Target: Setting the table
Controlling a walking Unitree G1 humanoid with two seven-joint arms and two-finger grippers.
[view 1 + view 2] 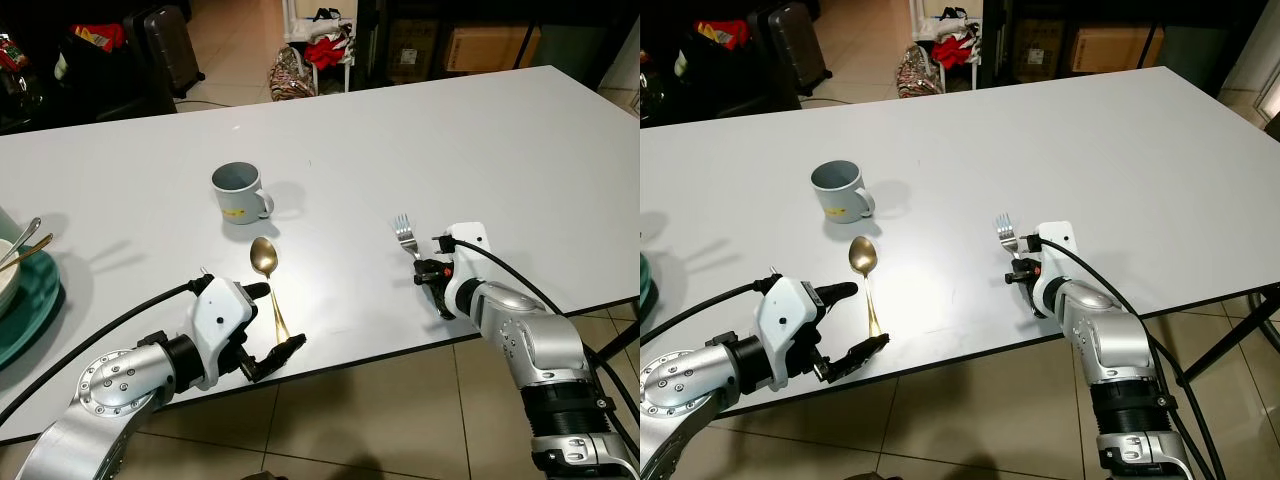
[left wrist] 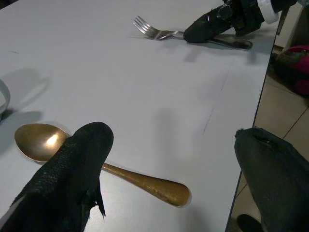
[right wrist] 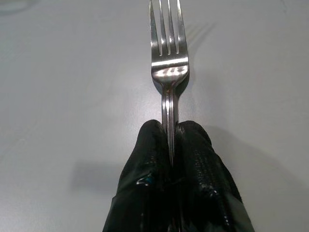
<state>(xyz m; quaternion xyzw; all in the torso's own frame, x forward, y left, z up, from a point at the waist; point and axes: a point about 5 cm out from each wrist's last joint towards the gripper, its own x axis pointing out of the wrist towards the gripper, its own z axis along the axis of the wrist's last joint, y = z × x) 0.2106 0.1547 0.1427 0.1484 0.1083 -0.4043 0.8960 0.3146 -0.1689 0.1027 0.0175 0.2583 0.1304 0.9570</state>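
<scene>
The fork (image 3: 169, 72) lay flat on the white table (image 1: 520, 160), to the right of the mug (image 1: 238, 192) and nearer the front edge, tines pointing away from the robot. The right gripper (image 3: 170, 145) had its two black fingers pressed together on the fork's thin handle just behind the neck. Being a slim, stiff piece of polished steel, the fork was probably light but slippery, and a narrow grip at the neck seemed apt to let it swivel; a hold nearer the middle of the handle would likely steady it better. The gold spoon (image 1: 266, 268) lay just in front of the mug, bowl toward it and handle running to the table's front edge. The left gripper (image 1: 270, 325) hovered at that handle's end with its fingers spread wide, one over the spoon's neck and one past the handle's tip, not touching it. Far to the mug's left stood a teal plate (image 1: 30, 310) bearing a bowl with more cutlery
</scene>
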